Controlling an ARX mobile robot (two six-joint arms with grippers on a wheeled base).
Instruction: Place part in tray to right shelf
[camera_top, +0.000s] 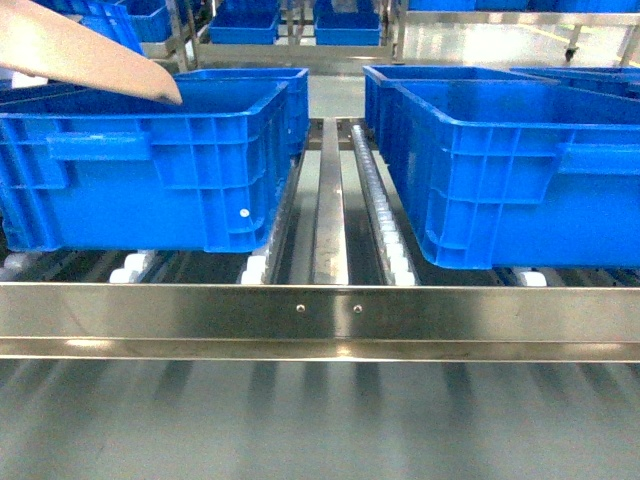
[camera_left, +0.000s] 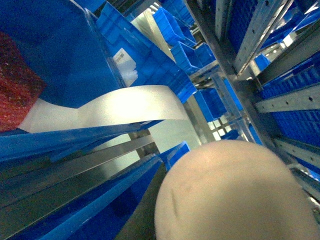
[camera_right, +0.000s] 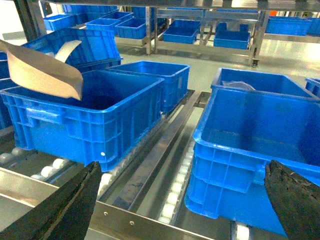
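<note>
The right gripper (camera_right: 182, 200) showed its fingers (camera_right: 65, 205), spread wide, nothing between. Left gripper was holding the cream piece. Cream piece (camera_top: 85, 55) entered from upper left, mostly cut off, long axis slanting down-right, tip over the left crate (camera_top: 140, 165). Whether the part was in view was untellable. No readable writing. Right crate (camera_top: 520, 170) sat on the right shelf (camera_top: 320, 312) rollers.
</note>
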